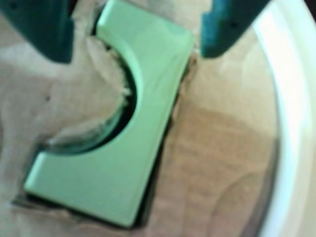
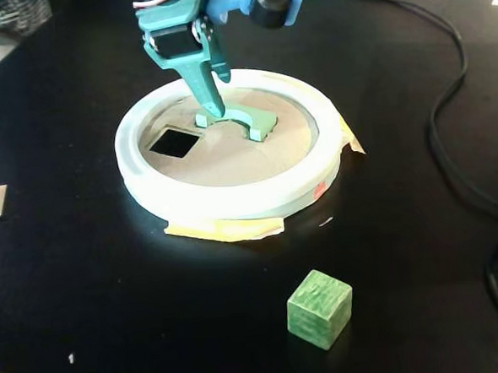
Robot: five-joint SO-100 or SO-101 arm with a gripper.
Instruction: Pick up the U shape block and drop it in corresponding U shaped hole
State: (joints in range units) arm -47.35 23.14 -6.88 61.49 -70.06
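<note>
The pale mint-green U shape block [image 1: 143, 113] sits in the U shaped hole [image 1: 129, 101] of the tan disc [image 1: 217, 148], with the disc's rounded tab filling its notch. Its top stands a little above the disc, as the fixed view shows for the block [image 2: 258, 122]. My gripper [image 1: 136, 44] is open: both teal fingers hang over the block's upper end, one on each side, touching nothing. In the fixed view the gripper [image 2: 215, 108] points down onto the disc [image 2: 230, 150] at the block's left end.
A white ring [image 2: 233, 196] surrounds the disc, taped to the black table. A smaller square cutout [image 2: 174, 142] lies to the left in the disc. A darker green cube [image 2: 319, 308] rests on the table in front. Black cables [image 2: 447, 98] run along the right side.
</note>
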